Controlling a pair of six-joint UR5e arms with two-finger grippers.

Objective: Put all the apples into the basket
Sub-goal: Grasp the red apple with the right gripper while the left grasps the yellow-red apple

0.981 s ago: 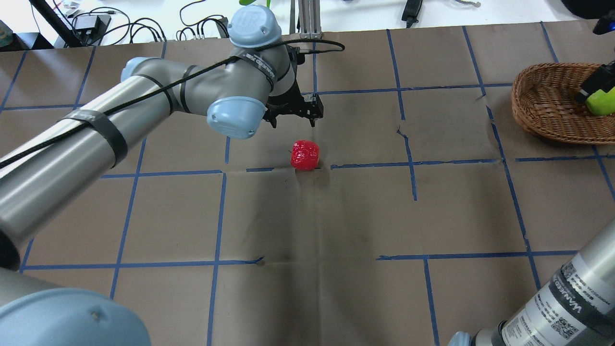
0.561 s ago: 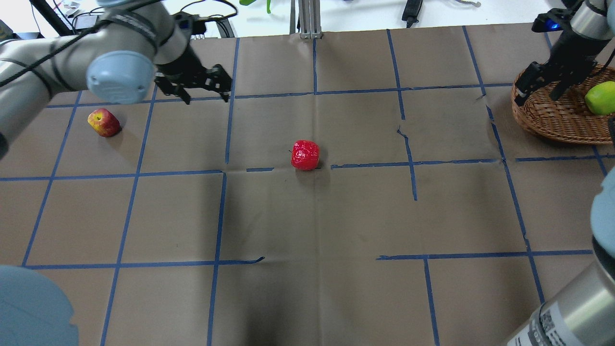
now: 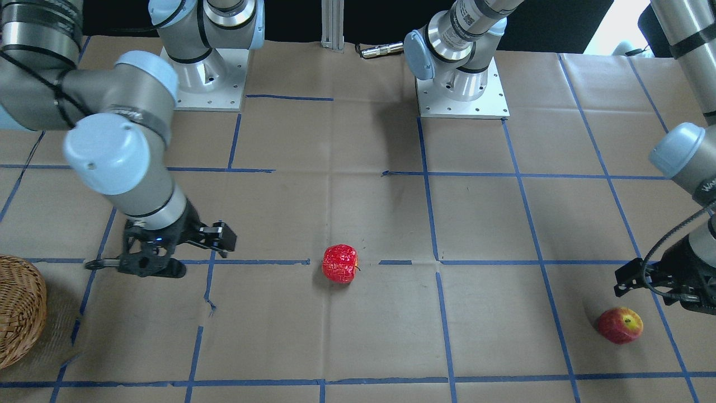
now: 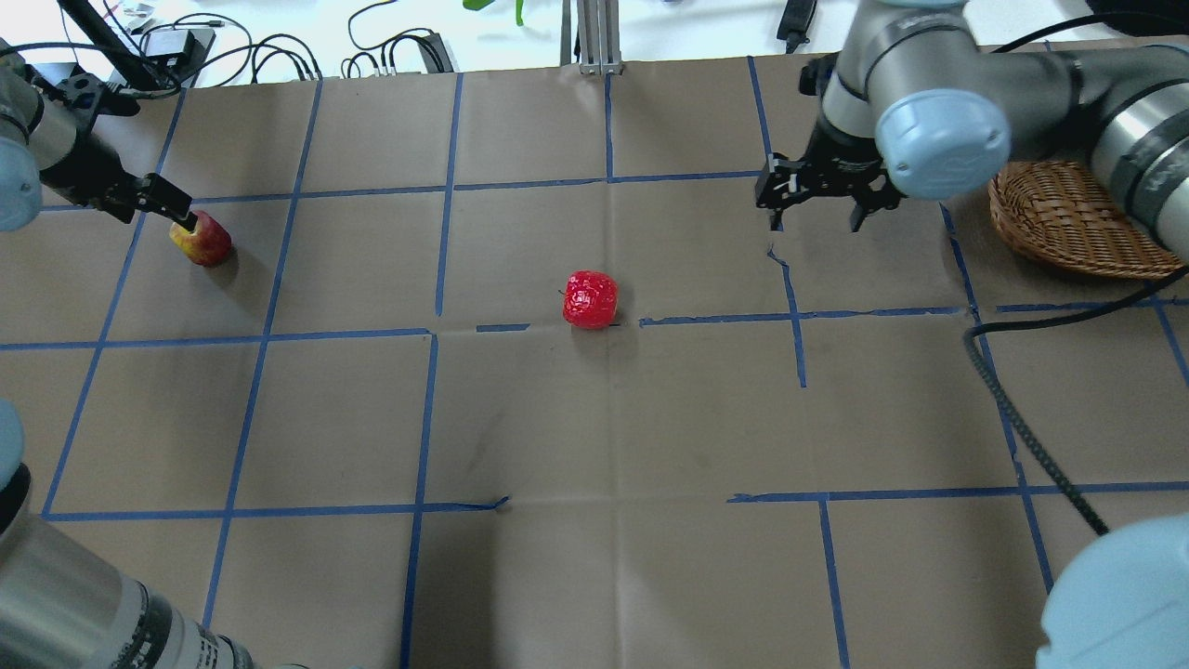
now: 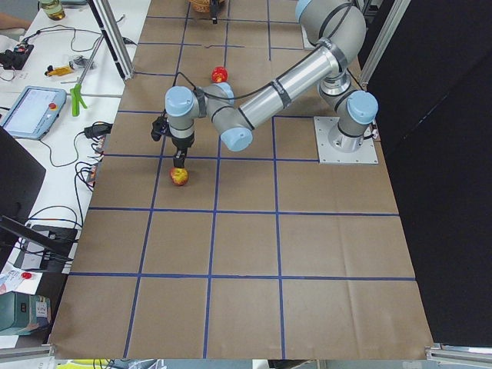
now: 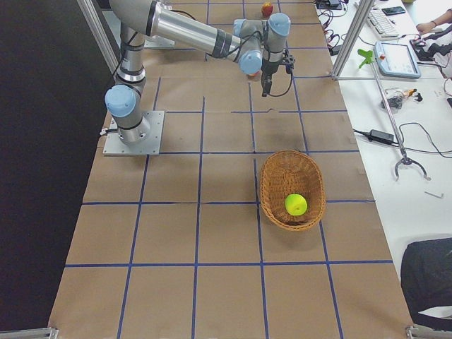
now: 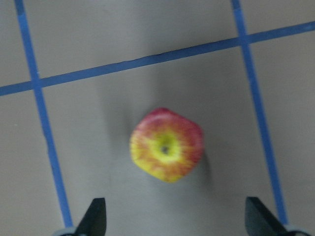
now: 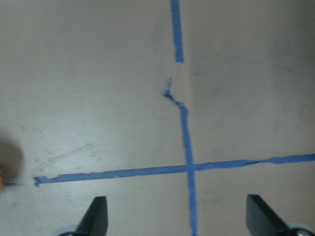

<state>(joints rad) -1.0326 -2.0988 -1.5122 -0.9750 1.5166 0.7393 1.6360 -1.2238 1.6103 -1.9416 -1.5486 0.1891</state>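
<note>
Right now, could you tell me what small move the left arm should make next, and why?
I would probably lower the left gripper straight down around the red-and-yellow apple. Its fingers are open and empty, and the apple lies on the table ungripped, roughly centred between them in the left wrist view. It sits slightly ahead of the fingertips, so a small forward nudge may help.

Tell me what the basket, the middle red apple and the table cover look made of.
The basket: woven wicker or rattan, matte light brown; interlaced strands show. The red apple: probably moulded plastic or foam, slightly glossy; its crackled pale pattern looks artificial. The table cover: matte brown paper, judging by its creases and a small tear.
</note>
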